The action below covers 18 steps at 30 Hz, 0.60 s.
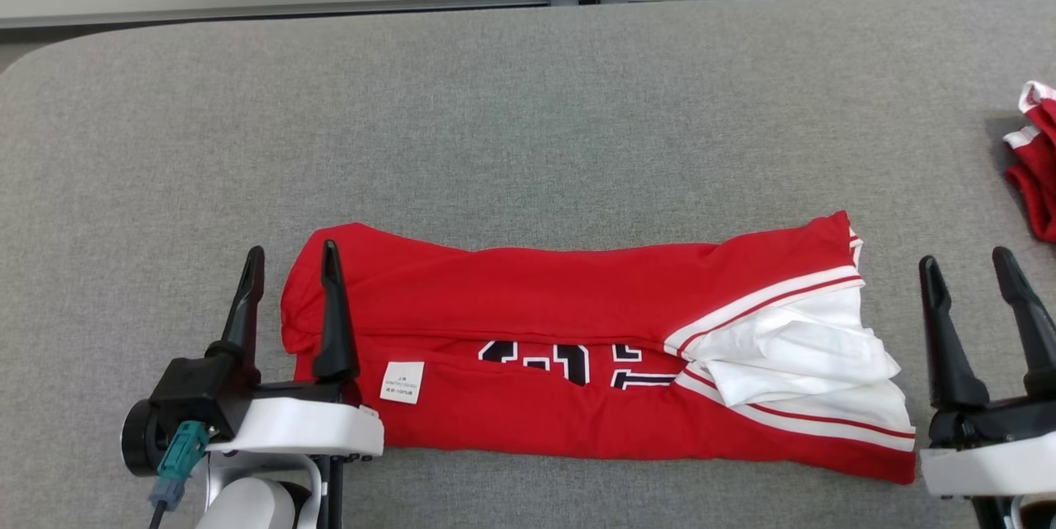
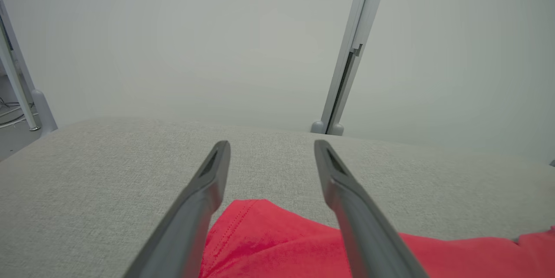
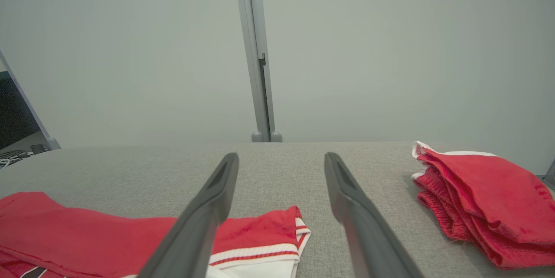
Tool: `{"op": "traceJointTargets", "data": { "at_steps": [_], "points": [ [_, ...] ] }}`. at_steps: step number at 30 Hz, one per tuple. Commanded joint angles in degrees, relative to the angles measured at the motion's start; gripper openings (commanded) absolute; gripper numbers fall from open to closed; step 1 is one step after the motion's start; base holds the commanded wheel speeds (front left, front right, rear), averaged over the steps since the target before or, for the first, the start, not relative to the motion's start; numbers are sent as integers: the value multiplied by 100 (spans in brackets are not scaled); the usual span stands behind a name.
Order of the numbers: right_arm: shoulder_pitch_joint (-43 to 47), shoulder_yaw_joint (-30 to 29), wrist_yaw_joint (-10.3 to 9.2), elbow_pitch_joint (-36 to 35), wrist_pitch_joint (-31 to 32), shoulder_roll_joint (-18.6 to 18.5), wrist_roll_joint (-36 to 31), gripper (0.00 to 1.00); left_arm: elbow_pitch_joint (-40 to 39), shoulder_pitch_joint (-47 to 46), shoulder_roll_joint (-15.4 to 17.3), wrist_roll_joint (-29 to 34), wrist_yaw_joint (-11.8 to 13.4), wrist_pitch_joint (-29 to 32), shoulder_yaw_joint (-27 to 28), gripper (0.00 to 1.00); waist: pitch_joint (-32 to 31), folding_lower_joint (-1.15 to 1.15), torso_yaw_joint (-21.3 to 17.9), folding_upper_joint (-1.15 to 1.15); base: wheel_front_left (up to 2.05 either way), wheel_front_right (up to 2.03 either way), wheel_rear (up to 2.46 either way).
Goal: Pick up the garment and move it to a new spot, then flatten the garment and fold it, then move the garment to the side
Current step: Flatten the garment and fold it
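In the head view the garment (image 1: 577,347) lies on the table (image 1: 528,116) as a long red band, already doubled lengthwise, with its white-trimmed end to the right and a label (image 1: 402,382) near the left end. The left gripper (image 1: 293,250) stands spread at that left end, one finger over the cloth's edge and the other off it. The right gripper (image 1: 965,257), also spread, stands just beside the right end, not touching it. A second red pile (image 1: 1035,158) sits well apart at the table's right edge. In the left wrist view red cloth lies under and between the open fingers. In the right wrist view the trimmed end lies beneath the left finger, and the pile is off to the right. The step in hand looks like the crosswise fold. To do it well, each pincer should probably pinch every layer at its end, lift low, and lay edge on edge without dragging the loose white flap.
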Motion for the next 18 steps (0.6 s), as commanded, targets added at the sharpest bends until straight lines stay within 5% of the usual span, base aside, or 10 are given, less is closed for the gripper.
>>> {"op": "traceJointTargets", "data": {
  "at_steps": [1, 18],
  "points": [
    [122, -19, 0, -115, 61, 75, -120, 100, 47, 75, -7, 105, -81, -25, 98, 100, -80, 0, -31, 0, 0, 0, 0],
    [427, -21, 0, -174, 261, 347, -318, 100, 579, 265, -241, 648, -606, -27, 476, 100, -327, 0, -39, 0, 0, 0, 0]
  ]
}}
